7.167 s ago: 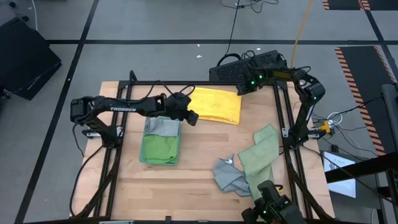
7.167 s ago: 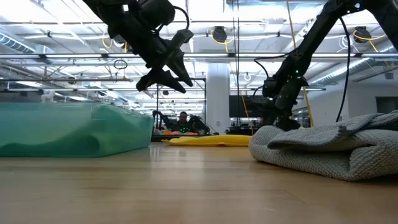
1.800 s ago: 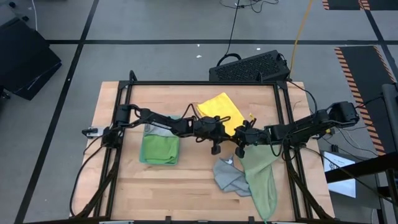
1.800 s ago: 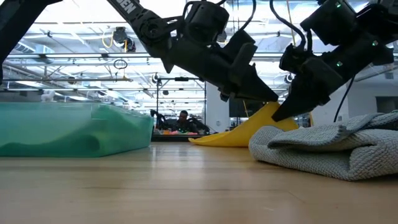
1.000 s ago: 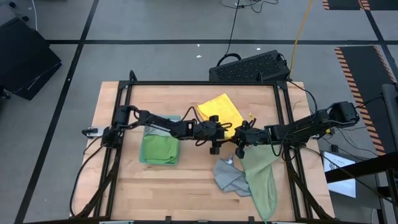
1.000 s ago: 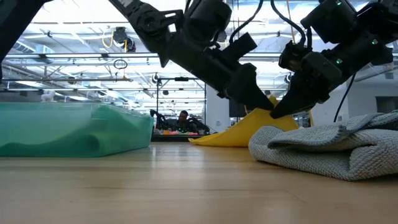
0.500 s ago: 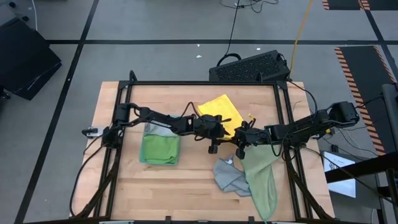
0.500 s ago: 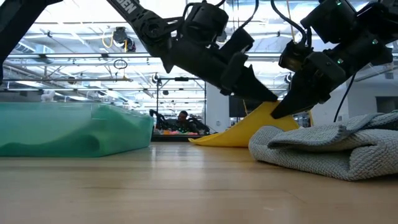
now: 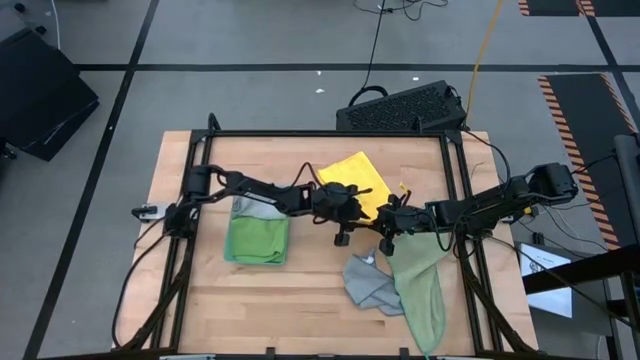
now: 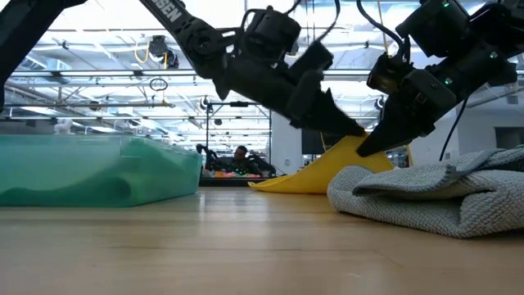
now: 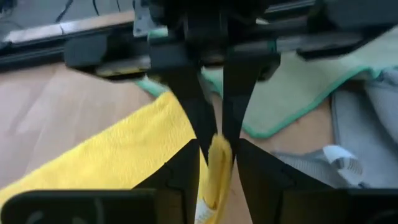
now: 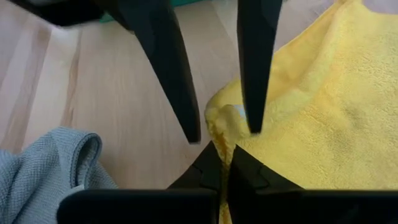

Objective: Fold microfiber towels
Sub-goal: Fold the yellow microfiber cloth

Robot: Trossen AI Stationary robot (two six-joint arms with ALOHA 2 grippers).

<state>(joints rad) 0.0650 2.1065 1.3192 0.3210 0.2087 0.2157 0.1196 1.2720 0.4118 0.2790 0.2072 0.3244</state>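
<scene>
High view: both arms meet mid-table over the near corner of the yellow towel (image 9: 356, 183). Left pincer (image 9: 349, 211) comes in from the left side, right pincer (image 9: 388, 227) from the right; the two are just beside each other, v. little room between them.

Left wrist view: left pincer (image 11: 214, 144) fingers narrowed onto a raised fold of yellow towel (image 11: 112, 163), edge upright between the still part-open tips. Right wrist view: right pincer (image 12: 225, 163) fully closed, tips together on the yellow towel's (image 12: 317, 106) corner edge; left arm's two dark fingers hang just ahead, w/ the bunched corner between them.

Low view: yellow towel (image 10: 327, 172) lifted at that corner, sloping down to the table (image 10: 246, 246) toward the far side.

Other cloths: bright green towel (image 9: 257, 239) folded, w/ a grey one (image 9: 262, 207) at its far edge, left of centre. Pale sage towel (image 9: 420, 285) lies long on the right, overhanging the table's near edge; grey towel (image 9: 368, 284) crumpled touching its left side. Open wood at near left and far left of the table (image 9: 260, 310); black frame rails run along both sides.
</scene>
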